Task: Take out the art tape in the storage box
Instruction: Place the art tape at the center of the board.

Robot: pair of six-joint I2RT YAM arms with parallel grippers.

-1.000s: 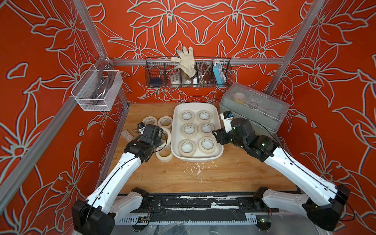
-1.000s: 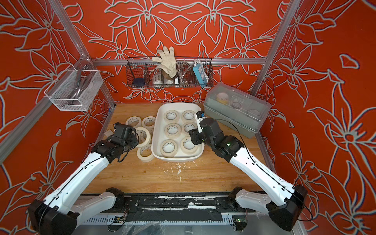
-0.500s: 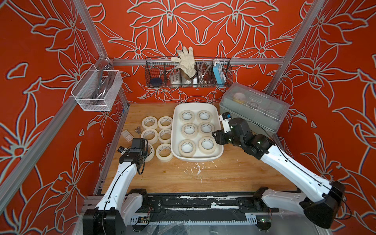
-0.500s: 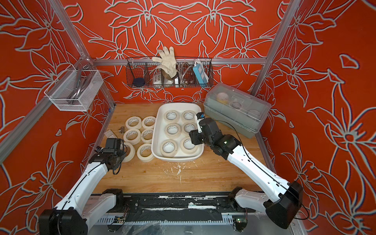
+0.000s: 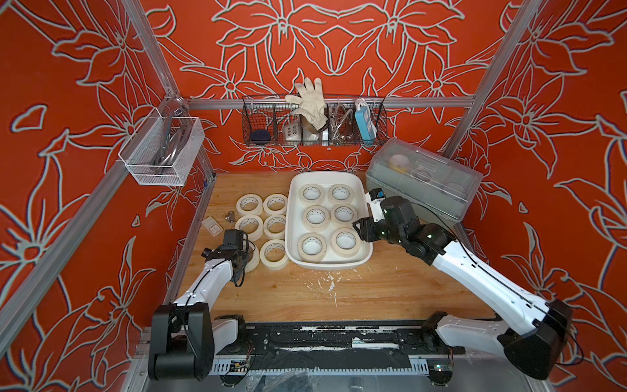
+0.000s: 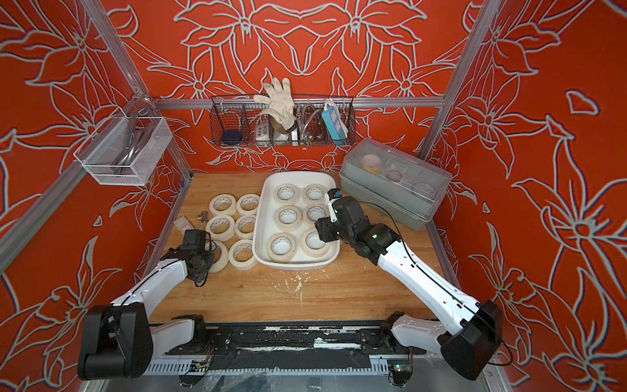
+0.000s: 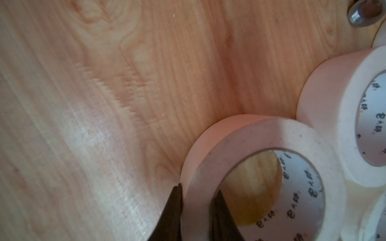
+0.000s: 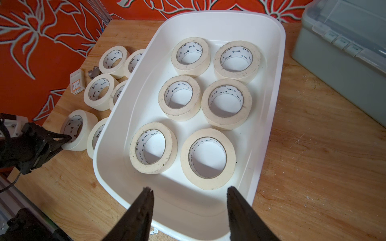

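Placing: left gripper (image 7: 198, 187) clamps one art tape roll (image 7: 271, 133) by its wall, low over table (image 7: 104, 104); lower flat, then release. Right gripper (image 8: 189, 188) half-spread, empty; nearest roll (image 8: 206, 132) in storage box (image 8: 219, 25) just ahead.

top views: overhead, whole table (image 5: 373, 288) shared | left wrist: close-up | right wrist: above storage box (image 8: 133, 100)

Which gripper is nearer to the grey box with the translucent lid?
Right. The right gripper hangs over the storage box's edge facing the grey box; the left gripper grips a tape roll beyond the storage box's opposite side.
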